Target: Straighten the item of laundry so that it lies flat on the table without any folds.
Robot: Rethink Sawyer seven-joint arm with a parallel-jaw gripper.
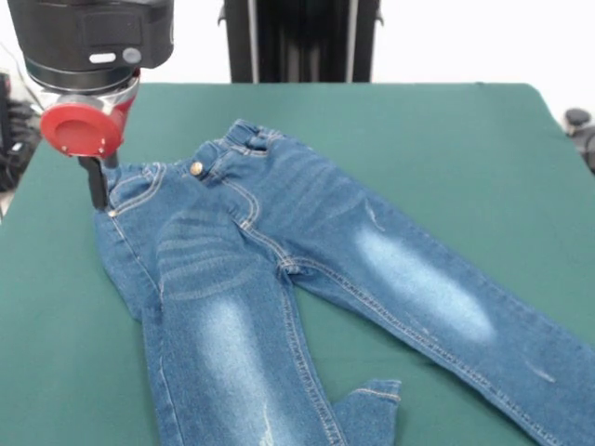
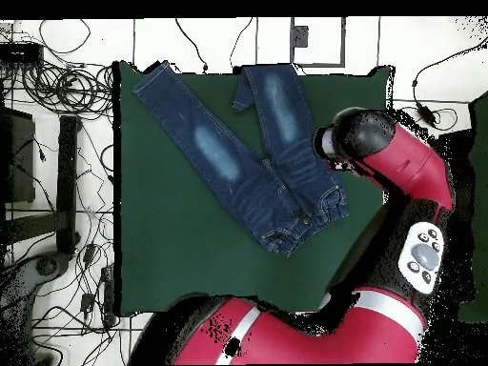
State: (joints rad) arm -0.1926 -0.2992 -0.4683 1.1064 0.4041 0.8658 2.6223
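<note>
Folded-back denim cuff (image 1: 372, 398) nearest, faded blue jeans (image 1: 279, 279) spread over green felt table (image 1: 483, 158), black gripper (image 1: 97, 186) hovering near waistband corner, jaws' state unclear.

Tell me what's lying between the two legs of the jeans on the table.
Mostly bare green table shows between the legs of the jeans in the front view, with a folded-over hem poking into the gap near the bottom edge.
</note>
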